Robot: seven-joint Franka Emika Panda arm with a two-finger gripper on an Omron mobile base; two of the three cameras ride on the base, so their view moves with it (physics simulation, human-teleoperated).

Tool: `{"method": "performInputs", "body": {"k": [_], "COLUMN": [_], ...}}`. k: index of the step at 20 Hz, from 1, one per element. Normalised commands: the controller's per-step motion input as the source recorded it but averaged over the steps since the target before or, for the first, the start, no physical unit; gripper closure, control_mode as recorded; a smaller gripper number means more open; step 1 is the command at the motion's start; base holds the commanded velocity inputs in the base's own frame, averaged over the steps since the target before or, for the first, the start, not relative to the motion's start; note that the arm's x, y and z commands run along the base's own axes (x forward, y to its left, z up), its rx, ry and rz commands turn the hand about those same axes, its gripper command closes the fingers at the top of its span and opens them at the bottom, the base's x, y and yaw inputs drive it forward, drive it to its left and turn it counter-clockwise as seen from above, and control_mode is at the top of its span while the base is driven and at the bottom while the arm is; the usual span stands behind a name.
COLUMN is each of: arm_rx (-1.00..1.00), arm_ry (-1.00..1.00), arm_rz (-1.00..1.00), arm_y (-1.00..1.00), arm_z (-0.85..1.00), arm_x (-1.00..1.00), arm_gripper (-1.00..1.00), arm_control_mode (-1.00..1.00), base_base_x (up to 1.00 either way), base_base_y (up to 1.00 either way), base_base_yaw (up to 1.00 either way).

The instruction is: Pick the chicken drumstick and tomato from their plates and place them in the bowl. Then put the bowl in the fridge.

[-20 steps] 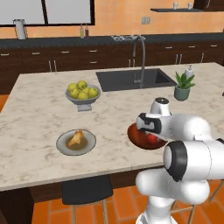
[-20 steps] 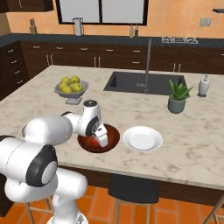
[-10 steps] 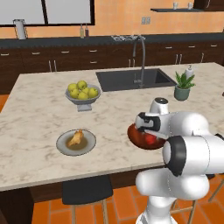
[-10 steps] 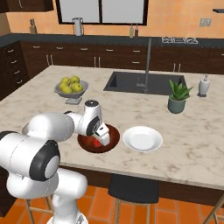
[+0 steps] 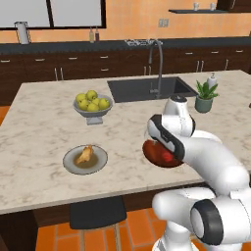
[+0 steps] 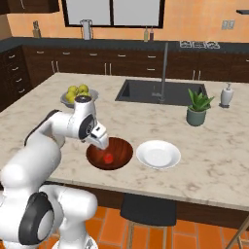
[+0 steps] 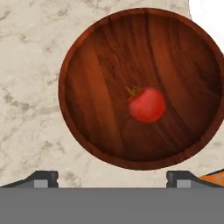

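Note:
The dark wooden bowl point(image 7: 100, 109) sits on the marble counter near its front edge, and the red tomato point(image 7: 147, 105) lies free inside it, a little off centre. My gripper point(image 7: 111, 178) hangs open just above the bowl's near rim, with nothing between its fingertips point(image 7: 43, 178). From the right base view the gripper point(image 6: 103, 146) hovers over the bowl point(image 6: 121, 151) and the tomato point(image 6: 108, 157). The chicken drumstick point(image 5: 86, 154) rests on the grey plate point(image 5: 68, 164), left of the bowl point(image 5: 153, 156). The white plate point(image 6: 158, 154) stands bare beside the bowl. The fridge is out of view.
A grey footed bowl of apples point(image 5: 92, 104) stands behind the grey plate. The sink point(image 5: 147, 88) with its tall faucet point(image 5: 158, 63) lies further back. A potted plant point(image 6: 197, 109) and a soap dispenser point(image 6: 226, 95) stand at the right. A dark stool point(image 5: 95, 213) sits under the counter edge.
The jaws have spread wide and let go of the tomato, which now lies loose in the bowl. The hand has lifted slightly.

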Motion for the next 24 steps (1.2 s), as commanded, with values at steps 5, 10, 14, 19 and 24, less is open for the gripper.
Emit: {"method": "performInputs", "body": {"k": [5,10,14,19,24], "arm_rx": [-0.04,-0.01,0.0,0.02,0.05], "arm_ry": [-0.06,-0.01,0.0,0.0,0.0], "arm_rz": [0.26,0.11,0.04,0.0,-0.01], "arm_y": [1.0,0.98,1.0,0.89,0.71], "arm_z": [0.39,0.34,0.06,0.0,0.0], "arm_x": [-0.49,0.08,0.36,0.58,0.56], "arm_gripper": [-1.0,-1.0,-1.0,-1.0,-1.0], "arm_control_mode": [-1.0,-1.0,-1.0,-1.0,-1.0], "base_base_x": [0.0,0.0,0.0,0.0,0.0], "base_base_y": [0.0,0.0,0.0,0.0,0.0], "base_base_yaw": [0.0,0.0,0.0,0.0,0.0]}}
